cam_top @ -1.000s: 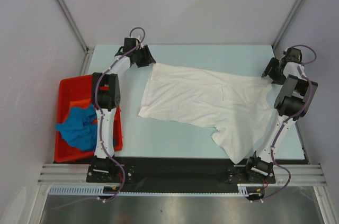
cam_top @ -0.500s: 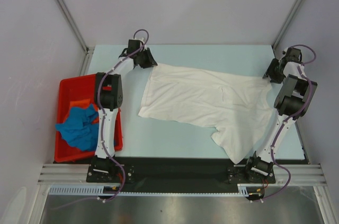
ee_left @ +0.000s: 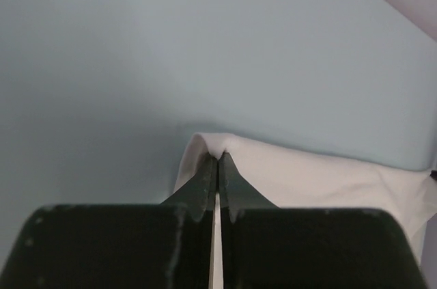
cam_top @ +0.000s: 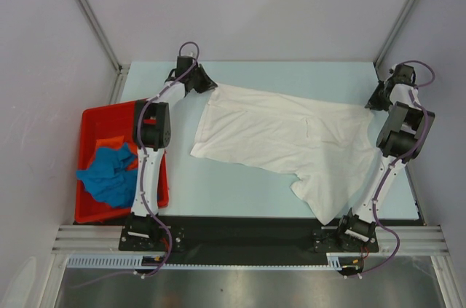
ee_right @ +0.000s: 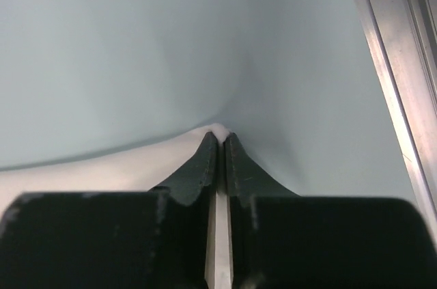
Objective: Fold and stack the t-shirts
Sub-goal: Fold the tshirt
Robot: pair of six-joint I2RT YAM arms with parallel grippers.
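A white t-shirt [cam_top: 280, 137] lies spread across the pale blue table, one part hanging toward the near edge. At its far left corner my left gripper [cam_top: 212, 87] is shut on the cloth. In the left wrist view the gripper [ee_left: 218, 158] pinches a white fold [ee_left: 287, 173]. At the far right corner my right gripper [cam_top: 370, 106] is shut on the shirt's edge. The right wrist view shows this gripper [ee_right: 220, 137] nipping the white cloth [ee_right: 82, 169]. A bright blue t-shirt [cam_top: 108, 173] and an orange one [cam_top: 109, 142] lie in the bin.
A red plastic bin [cam_top: 91, 118] sits at the left of the table, beside the left arm. A metal frame rail [ee_right: 392, 77] runs along the table's right edge, close to the right gripper. Grey walls enclose the table on three sides.
Both grippers have closed from open onto the white t-shirt's far corners. The left gripper shifted slightly to the right. The shirt itself has barely moved.
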